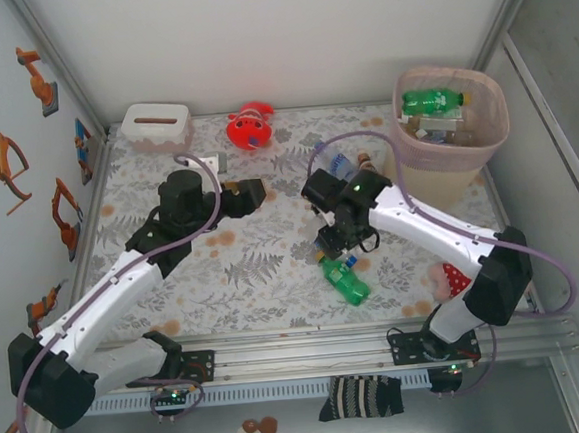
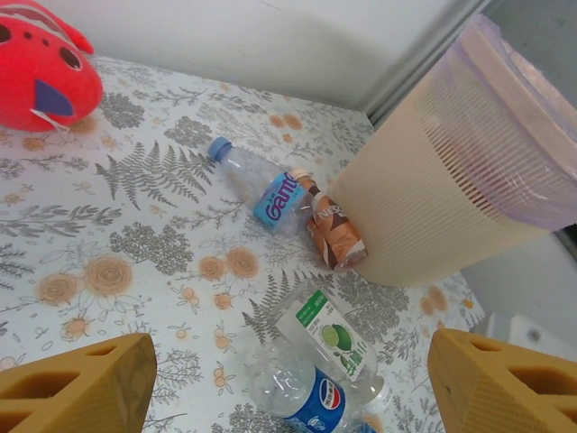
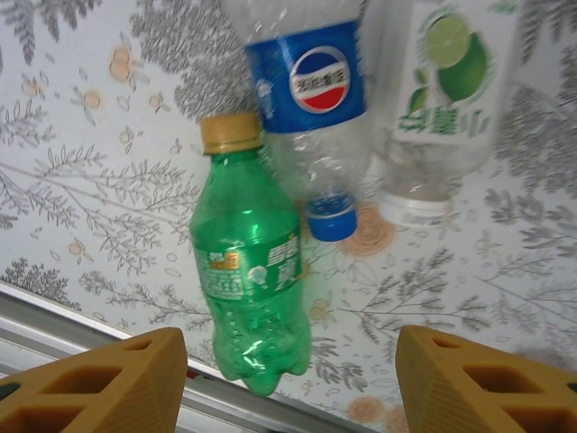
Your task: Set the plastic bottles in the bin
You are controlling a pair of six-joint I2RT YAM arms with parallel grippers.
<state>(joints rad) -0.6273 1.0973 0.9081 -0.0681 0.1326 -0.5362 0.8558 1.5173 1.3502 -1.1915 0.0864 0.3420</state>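
The right gripper (image 3: 288, 347) hangs over the green bottle (image 3: 245, 280). Its jaws are apart with a gap on each side of the bottle, so it grips nothing. The bottle lies flat on the table (image 1: 264, 269), yellow cap away from the rail (image 3: 54, 325), base end just beside it. A Pepsi bottle (image 3: 306, 99) lies by the cap, blue cap down-frame, its other end cut off by the frame edge. Beside it is a lime-label bottle (image 3: 442, 90), also cut off at the top. From above, the right arm hides most of these two.

The left gripper (image 2: 290, 352) has its jaws wide open and holds nothing; only the finger tips show, in the bottom corners. Ahead of it lies a clear bottle (image 2: 261, 185) with a blue cap and blue label. A brown bottle (image 2: 329, 230) is alongside, its low end at the foot of the bin (image 2: 433, 198); I can't tell if it touches.

The bin stands at the far right corner. A second green bottle (image 1: 431, 100) lies on top inside, and the bottles under it are hard to tell apart. A red plush (image 1: 250, 127) and a tissue box (image 1: 155, 125) sit at the far edge.
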